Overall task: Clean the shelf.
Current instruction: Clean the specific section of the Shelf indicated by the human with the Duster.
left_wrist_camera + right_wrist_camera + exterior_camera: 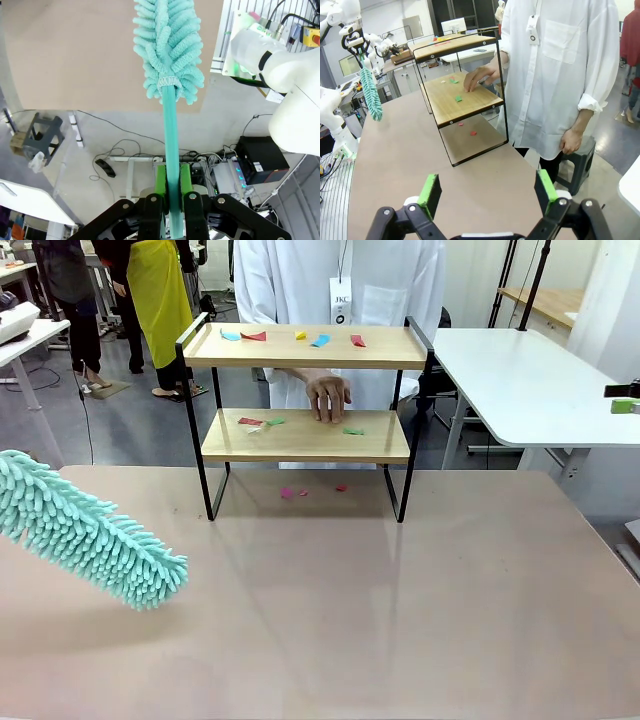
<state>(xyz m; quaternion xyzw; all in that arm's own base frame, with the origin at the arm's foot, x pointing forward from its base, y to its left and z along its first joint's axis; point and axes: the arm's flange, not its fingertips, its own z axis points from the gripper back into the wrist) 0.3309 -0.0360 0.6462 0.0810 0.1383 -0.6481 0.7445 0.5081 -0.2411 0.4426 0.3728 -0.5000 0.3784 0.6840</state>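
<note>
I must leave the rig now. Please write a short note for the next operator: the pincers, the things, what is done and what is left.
Left pincer: shut on the duster, held over the table's left part, apart from the shelf.
Right pincer: open, empty.
Shelf: at the far middle of the table. Paper scraps lie on both boards and on the table under it.
Person's hand: on the lower board.
Done: duster is gripped.
Left: all the sweeping. Mind the hand.
</note>
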